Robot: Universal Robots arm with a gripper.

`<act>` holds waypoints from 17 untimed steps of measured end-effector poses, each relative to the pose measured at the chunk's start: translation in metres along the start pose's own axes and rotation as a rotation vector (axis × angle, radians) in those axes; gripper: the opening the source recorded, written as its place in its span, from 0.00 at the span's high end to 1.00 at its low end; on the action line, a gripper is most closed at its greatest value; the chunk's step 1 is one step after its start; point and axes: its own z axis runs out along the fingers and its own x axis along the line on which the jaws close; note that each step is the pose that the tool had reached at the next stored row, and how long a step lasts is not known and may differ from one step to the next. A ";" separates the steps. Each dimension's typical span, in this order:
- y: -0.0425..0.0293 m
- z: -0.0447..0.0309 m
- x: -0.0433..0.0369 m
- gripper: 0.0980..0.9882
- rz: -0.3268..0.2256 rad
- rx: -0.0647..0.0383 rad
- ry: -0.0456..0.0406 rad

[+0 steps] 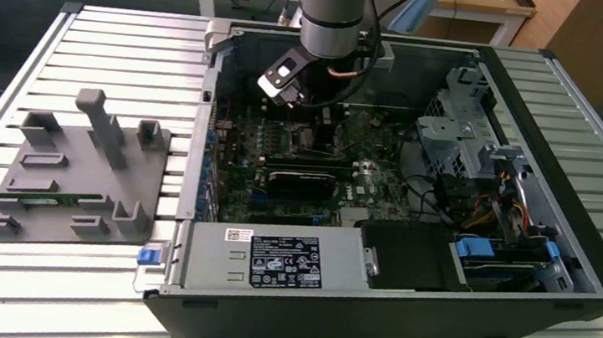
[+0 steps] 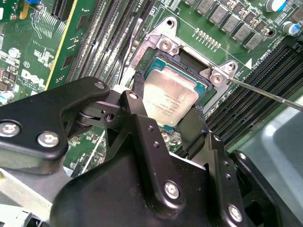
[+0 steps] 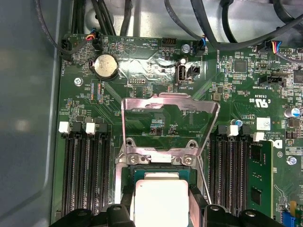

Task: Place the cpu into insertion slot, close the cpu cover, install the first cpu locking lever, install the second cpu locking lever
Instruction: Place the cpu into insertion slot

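The cpu, a flat square chip with a silver-grey top, sits level over the insertion slot, between the two black fingers of my gripper. The fingers press against opposite edges of the chip. In the first wrist view the cpu lies just within the slot's frame, with my gripper on both sides of it. The cpu cover stands swung up and open behind the slot. A thin locking lever sticks out, unlatched. In the exterior view my gripper reaches down into the computer case.
Long black memory slots flank the socket, with a green card in one. A coin battery and cables lie beyond the cover. The power supply and drive cage crowd the case. A grey fixture sits outside it.
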 end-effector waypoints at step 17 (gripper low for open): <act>-0.0003 0.0035 -0.0003 0.51 0.003 0.000 0.0008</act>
